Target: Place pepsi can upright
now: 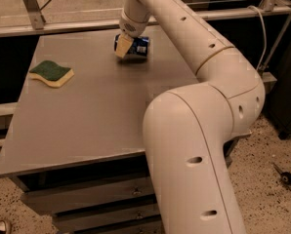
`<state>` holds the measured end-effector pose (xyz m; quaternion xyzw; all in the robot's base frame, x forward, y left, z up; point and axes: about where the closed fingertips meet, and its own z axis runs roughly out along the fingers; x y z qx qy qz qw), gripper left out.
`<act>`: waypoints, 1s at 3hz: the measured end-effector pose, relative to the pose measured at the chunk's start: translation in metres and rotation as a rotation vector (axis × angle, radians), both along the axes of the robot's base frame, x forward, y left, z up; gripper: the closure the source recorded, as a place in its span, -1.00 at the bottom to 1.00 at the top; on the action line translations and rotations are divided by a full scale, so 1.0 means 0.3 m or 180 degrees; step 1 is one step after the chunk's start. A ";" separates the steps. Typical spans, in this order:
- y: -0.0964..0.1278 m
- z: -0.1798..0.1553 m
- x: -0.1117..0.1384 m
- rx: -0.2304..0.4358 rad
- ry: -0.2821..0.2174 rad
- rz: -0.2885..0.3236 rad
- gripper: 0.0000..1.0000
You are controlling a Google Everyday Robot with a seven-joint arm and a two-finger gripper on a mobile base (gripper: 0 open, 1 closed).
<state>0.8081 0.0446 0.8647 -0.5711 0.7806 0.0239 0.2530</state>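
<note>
The pepsi can (138, 47) is dark blue with white lettering. It lies on its side near the far edge of the grey table (96, 111), in the middle of that edge. My gripper (123, 46) reaches down from above and sits at the can's left end, overlapping it in the camera view. My white arm runs from the gripper back to the right and fills the lower right of the view.
A green and yellow sponge (51, 73) lies on the table's left side. Drawers (87, 199) sit under the table's front edge. A metal rail (62, 27) runs behind the table. A cable and rail stand at the far right.
</note>
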 end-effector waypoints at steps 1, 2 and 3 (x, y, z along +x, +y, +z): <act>-0.026 0.132 -0.041 0.0359 -0.0201 0.0063 0.99; -0.062 0.241 -0.105 0.1034 -0.0421 0.0125 1.00; -0.112 0.297 -0.158 0.1688 -0.0629 0.0173 1.00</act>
